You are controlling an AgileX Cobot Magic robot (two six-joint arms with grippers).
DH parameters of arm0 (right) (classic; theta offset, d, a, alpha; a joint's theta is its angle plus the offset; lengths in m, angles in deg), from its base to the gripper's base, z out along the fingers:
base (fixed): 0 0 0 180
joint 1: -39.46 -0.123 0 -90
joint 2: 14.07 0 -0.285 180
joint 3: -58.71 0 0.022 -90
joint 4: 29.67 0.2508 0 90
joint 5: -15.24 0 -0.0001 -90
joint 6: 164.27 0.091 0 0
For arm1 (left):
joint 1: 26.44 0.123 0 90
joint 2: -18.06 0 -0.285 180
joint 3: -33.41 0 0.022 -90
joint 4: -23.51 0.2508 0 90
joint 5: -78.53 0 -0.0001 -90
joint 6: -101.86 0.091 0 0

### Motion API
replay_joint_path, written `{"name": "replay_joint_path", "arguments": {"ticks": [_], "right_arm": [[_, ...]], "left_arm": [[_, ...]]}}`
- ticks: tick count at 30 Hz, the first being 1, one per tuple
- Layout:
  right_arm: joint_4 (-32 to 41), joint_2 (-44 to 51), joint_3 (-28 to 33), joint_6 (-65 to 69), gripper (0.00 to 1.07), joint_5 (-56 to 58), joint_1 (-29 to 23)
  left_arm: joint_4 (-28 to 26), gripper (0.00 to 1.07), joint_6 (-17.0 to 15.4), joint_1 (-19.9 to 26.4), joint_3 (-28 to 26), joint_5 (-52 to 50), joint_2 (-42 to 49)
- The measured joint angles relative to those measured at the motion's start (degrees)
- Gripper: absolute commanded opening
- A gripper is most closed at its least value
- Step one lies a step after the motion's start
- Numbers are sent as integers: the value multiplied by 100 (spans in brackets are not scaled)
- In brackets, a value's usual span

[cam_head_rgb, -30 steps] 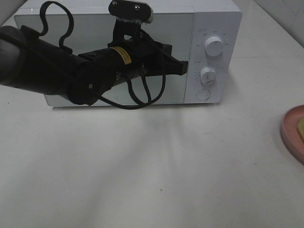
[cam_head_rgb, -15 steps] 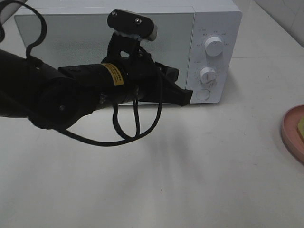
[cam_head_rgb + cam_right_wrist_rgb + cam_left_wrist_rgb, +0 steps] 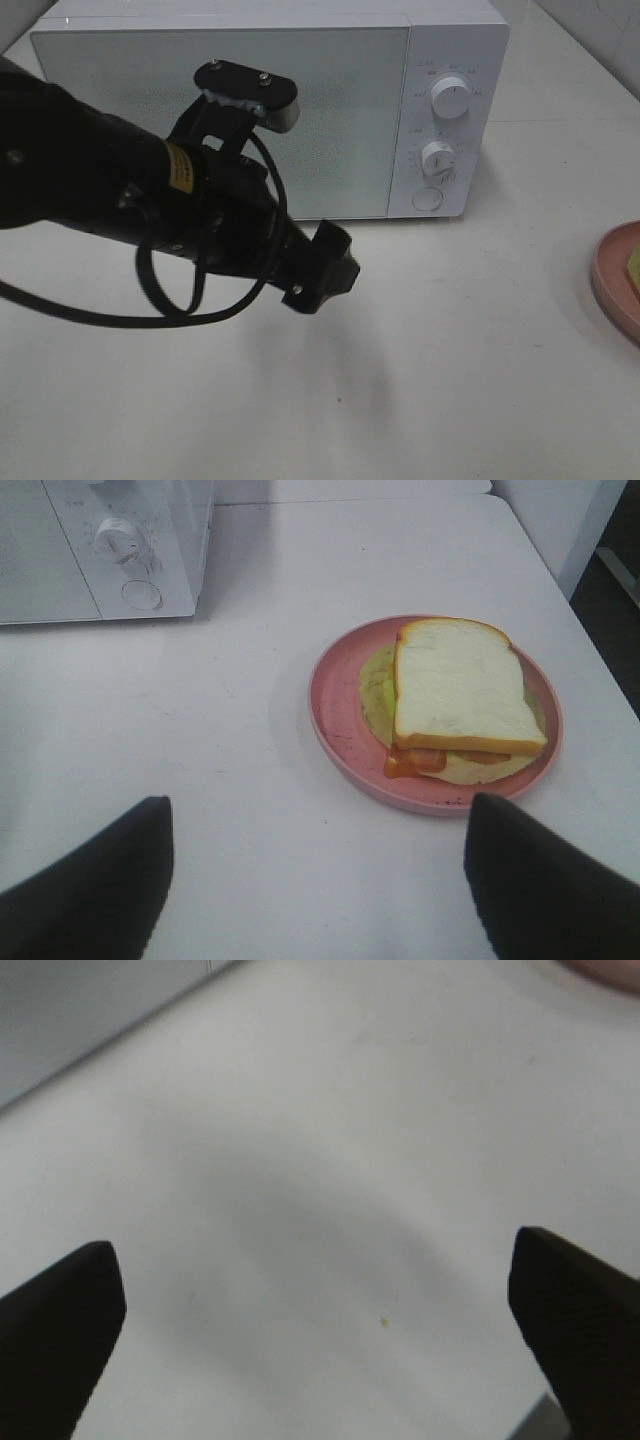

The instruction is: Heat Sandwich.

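Currently we count one sandwich (image 3: 462,705) on one pink plate (image 3: 340,735), one closed microwave (image 3: 300,100); left claw (image 3: 320,1330) and right claw (image 3: 315,880) both gape, empty.

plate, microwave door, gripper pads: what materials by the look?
Plate: pink, matte, faintly speckled; looks like plastic or glazed ceramic, can't tell which.
Microwave door: pale, frosted, glass-like panel in a white, probably painted metal or plastic, case.
Left gripper fingertips: black, finely textured, likely rubber or plastic.
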Motion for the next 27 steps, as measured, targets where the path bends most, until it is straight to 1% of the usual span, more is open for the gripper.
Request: {"name": "replay_joint_path", "arguments": {"ticks": [3, 5, 7, 8, 9, 10, 12, 13, 14, 15, 17, 18, 19, 20, 21, 22, 23, 24, 26, 27], "right_arm": [[0, 0, 0, 0, 76, 0, 0], [0, 0, 0, 0, 76, 0, 0], [0, 0, 0, 0, 76, 0, 0], [0, 0, 0, 0, 76, 0, 0], [0, 0, 0, 0, 76, 0, 0], [0, 0, 0, 0, 76, 0, 0], [0, 0, 0, 0, 76, 0, 0], [0, 0, 0, 0, 76, 0, 0], [0, 0, 0, 0, 76, 0, 0], [0, 0, 0, 0, 76, 0, 0], [0, 0, 0, 0, 76, 0, 0], [0, 0, 0, 0, 76, 0, 0], [0, 0, 0, 0, 76, 0, 0], [0, 0, 0, 0, 76, 0, 0], [0, 0, 0, 0, 76, 0, 0], [0, 0, 0, 0, 76, 0, 0], [0, 0, 0, 0, 76, 0, 0], [0, 0, 0, 0, 76, 0, 0], [0, 0, 0, 0, 76, 0, 0], [0, 0, 0, 0, 76, 0, 0]], "left_arm": [[17, 103, -86, 29, 0, 905, 378], [11, 103, -97, 74, 0, 1077, 464], [-23, 103, -103, 229, 0, 1358, 619], [-29, 103, -109, 493, 0, 1639, 756], [-29, 103, -103, 647, 0, 1765, 831], [-29, 103, -103, 647, 0, 1765, 831], [-29, 103, -103, 940, 6, 1988, 968], [-29, 103, -97, 1249, 6, 2200, 1077], [-29, 103, -80, 1421, 6, 2326, 1134], [-29, 103, -80, 1421, 6, 2326, 1134], [-29, 103, -46, 1770, 6, 2544, 1226], [-29, 103, 23, 2097, 6, 2779, 1324], [-29, 103, 57, 2280, 6, 2905, 1375], [-29, 103, 57, 2280, 6, 2905, 1375], [-29, 103, 86, 2435, 6, 2991, 1415], [-29, 103, 138, 2813, 6, 3197, 1524], [-29, 103, 155, 2968, 6, 3260, 1558], [-29, 103, 155, 2968, 6, 3260, 1558], [-29, 103, 160, 3335, 6, 3455, 1667], [-29, 103, 178, 3673, 6, 3621, 1782]]}}
